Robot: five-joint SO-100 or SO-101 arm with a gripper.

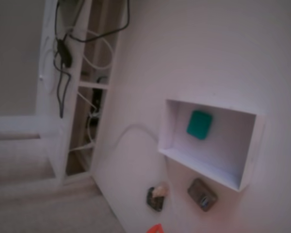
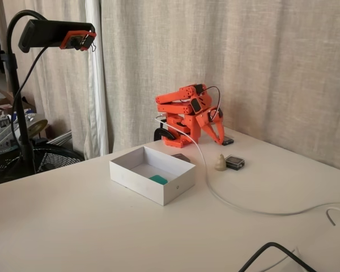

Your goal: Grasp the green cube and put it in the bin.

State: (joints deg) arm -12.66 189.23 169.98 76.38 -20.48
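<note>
Though tilted, green cube (image 1: pixel 200 124) in bin (image 1: pixel 250 155)

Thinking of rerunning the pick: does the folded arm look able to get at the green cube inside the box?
Probably yes: the green cube lies uncovered in the open-topped box, whose walls are low, and the folded arm's gripper sits just behind it.

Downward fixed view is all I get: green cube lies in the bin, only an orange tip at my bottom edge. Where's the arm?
Observer: In the other fixed view the arm sits folded up behind the bin, near the curtain.
Operator: And its fingers?
Observer: The gripper points down at the table beside the base, away from the bin; open or shut, I cannot tell.
</note>
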